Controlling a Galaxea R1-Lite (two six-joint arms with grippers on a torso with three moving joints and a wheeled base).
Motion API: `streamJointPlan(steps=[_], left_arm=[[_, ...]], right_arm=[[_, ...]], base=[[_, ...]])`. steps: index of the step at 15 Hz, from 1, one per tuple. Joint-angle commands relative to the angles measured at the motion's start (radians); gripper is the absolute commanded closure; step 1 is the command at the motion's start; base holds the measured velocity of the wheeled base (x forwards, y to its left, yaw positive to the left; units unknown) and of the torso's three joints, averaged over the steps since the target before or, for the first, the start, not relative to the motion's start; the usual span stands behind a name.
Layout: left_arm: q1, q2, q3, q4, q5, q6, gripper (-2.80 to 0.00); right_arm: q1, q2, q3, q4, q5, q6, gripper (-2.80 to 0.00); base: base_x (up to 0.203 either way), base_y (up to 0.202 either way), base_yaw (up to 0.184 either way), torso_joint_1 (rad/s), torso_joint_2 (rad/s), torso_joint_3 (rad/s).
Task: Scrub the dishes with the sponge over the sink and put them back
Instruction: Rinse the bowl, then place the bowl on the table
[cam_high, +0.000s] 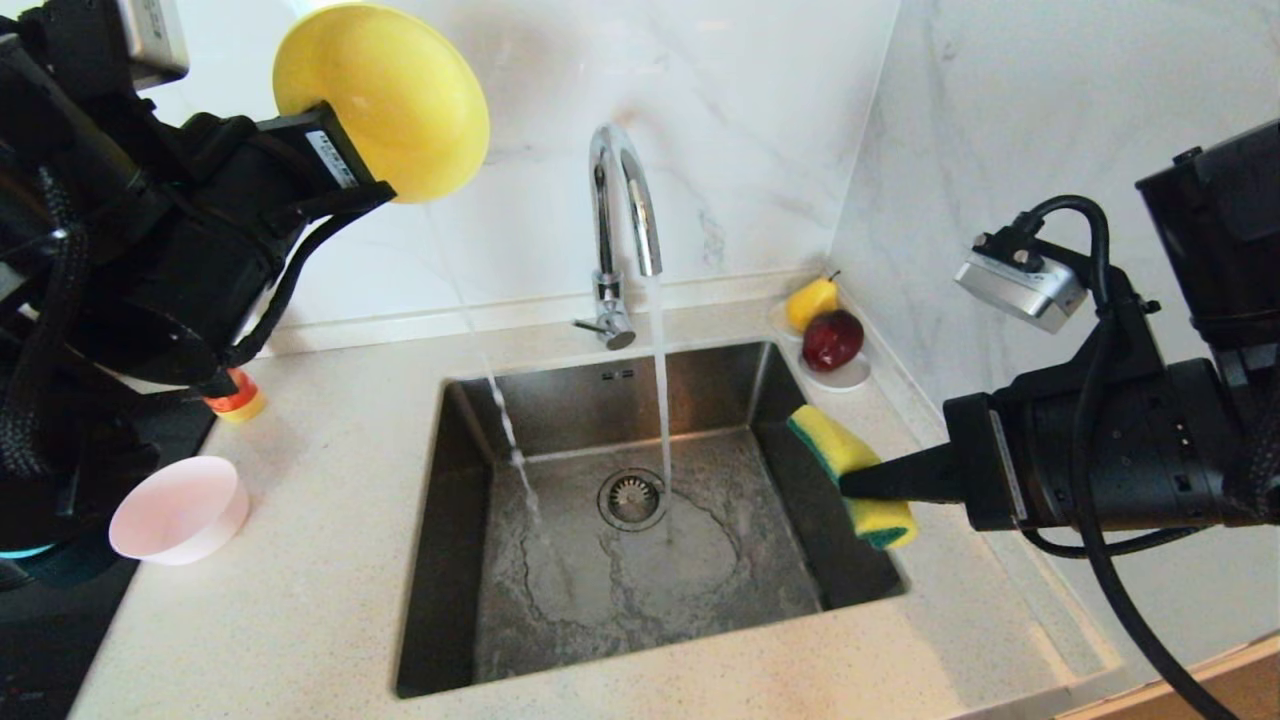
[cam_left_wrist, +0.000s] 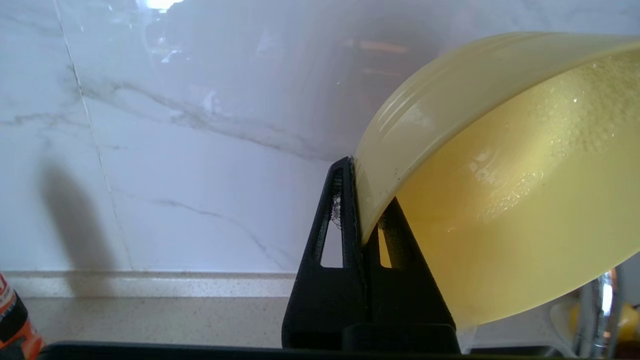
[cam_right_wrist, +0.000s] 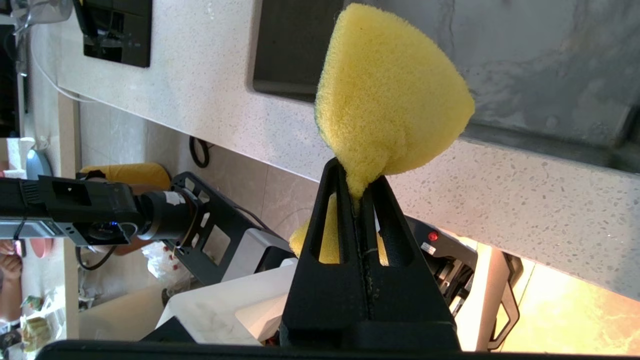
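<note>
My left gripper (cam_high: 375, 180) (cam_left_wrist: 362, 190) is raised high at the back left, shut on the rim of the yellow bowl (cam_high: 385, 95) (cam_left_wrist: 500, 175). The bowl is tipped on its side and wet, and a thin trickle falls from it into the sink (cam_high: 450, 560). At the sink's right edge my right gripper (cam_high: 850, 485) (cam_right_wrist: 357, 185) is shut on the yellow-and-green sponge (cam_high: 845, 450) (cam_right_wrist: 390, 90). The pink bowl (cam_high: 180, 510) stands upright on the counter to the left of the sink. A light blue edge (cam_high: 25, 552) shows under my left arm.
The curved chrome tap (cam_high: 620, 200) runs a stream onto the basin floor beside the drain strainer (cam_high: 632, 497). A white saucer (cam_high: 850, 378) with a pear and a red apple sits in the back right corner. An orange-capped bottle (cam_high: 235, 398) and a black cooktop (cam_high: 60, 640) lie left.
</note>
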Motion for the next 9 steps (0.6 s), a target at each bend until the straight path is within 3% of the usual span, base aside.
streamJointPlan(steps=[1,3,5,7,9], left_arm=[[0.002,-0.023,0.026,-0.005,0.001,-0.001,0.0],[0.007,-0.023,0.048,0.022,0.001,-0.005,0.0],[0.046,-0.019,0.058,0.142,0.004,-0.01,0.0],[0.1,-0.031,0.056,0.425,0.006,-0.041,0.0],[0.15,-0.062,0.004,0.818,-0.004,-0.116,0.0]], right_arm=[[0.001,-0.002,0.0,0.002,0.001,0.003,0.0],[0.001,-0.009,0.001,0.002,-0.003,0.003,0.0],[0.001,-0.012,0.004,0.004,-0.004,0.003,0.0],[-0.005,-0.018,0.019,0.003,-0.006,-0.004,0.0],[-0.022,-0.015,0.029,0.002,-0.006,-0.008,0.0]], base=[[0.0,0.0,0.0,0.0,0.0,0.0],[0.0,0.0,0.0,0.0,0.0,0.0],[0.0,0.0,0.0,0.0,0.0,0.0],[0.0,0.0,0.0,0.0,0.0,0.0],[0.0,0.0,0.0,0.0,0.0,0.0]])
